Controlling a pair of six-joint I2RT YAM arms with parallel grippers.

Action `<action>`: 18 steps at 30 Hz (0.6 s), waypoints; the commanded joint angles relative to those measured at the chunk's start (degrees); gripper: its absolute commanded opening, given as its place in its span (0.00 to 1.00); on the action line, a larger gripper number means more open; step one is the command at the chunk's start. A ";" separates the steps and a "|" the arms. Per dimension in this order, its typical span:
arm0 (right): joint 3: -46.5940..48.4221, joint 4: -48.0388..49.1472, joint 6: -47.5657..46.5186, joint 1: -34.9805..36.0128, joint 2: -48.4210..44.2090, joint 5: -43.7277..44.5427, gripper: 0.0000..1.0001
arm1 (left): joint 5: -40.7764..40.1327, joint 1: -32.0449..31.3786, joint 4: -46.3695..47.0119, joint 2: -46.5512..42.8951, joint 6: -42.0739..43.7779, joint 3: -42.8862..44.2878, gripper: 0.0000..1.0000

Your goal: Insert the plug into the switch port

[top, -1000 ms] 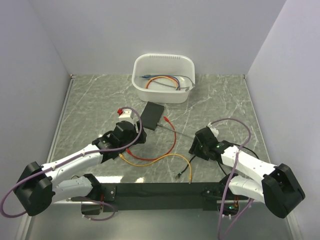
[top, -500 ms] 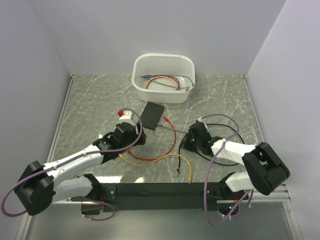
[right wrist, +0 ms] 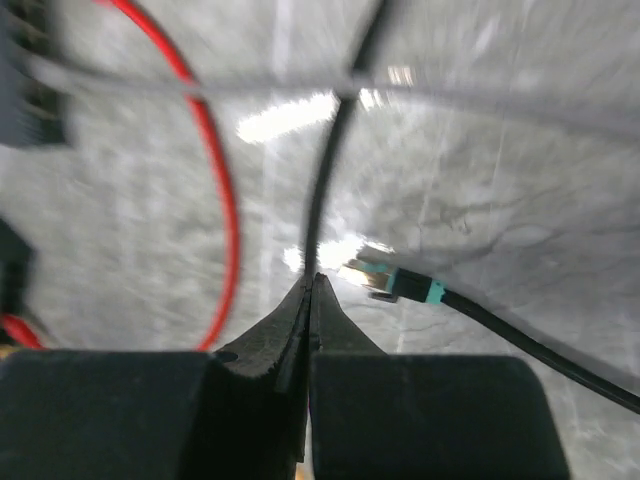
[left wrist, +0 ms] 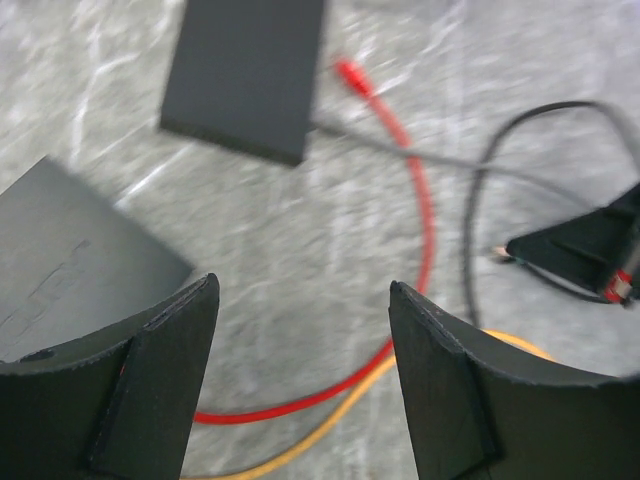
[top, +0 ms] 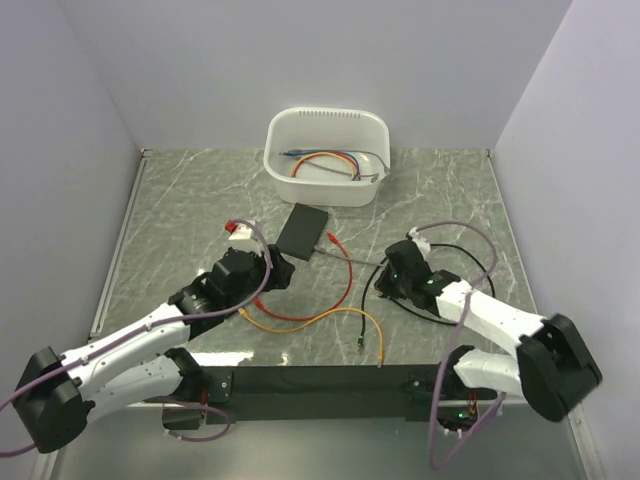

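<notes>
The switch is a flat black box lying behind the arms; it sits at the top of the left wrist view. The plug has a clear tip and a teal boot on a black cable, and it lies on the table just right of my right gripper's tips. My right gripper is shut and low over the table. The black cable runs out from its tips, and I cannot tell if it is pinched. My left gripper hangs open and empty, near the switch.
A red cable and an orange cable curl between the arms; the red one's plug lies by the switch. A thin grey cable leads right from the switch. A white tub of cables stands at the back.
My right gripper has gone from open to shut. It swung left toward the cables, then settled slightly back right. The left arm shifted a little, its jaws still open.
</notes>
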 commanded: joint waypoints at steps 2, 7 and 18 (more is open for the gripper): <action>6.29 -6.77 -1.35 -0.62 -7.20 9.51 0.00 | 3.85 -1.65 7.74 -3.00 1.44 -1.54 0.75; 9.90 -6.69 -1.96 -0.98 -10.80 9.52 0.00 | 5.71 -4.81 11.96 -0.46 0.73 -1.89 0.73; 7.09 -8.18 -6.45 2.27 -1.59 4.67 0.37 | 7.28 -10.35 16.70 8.07 0.99 -1.19 0.73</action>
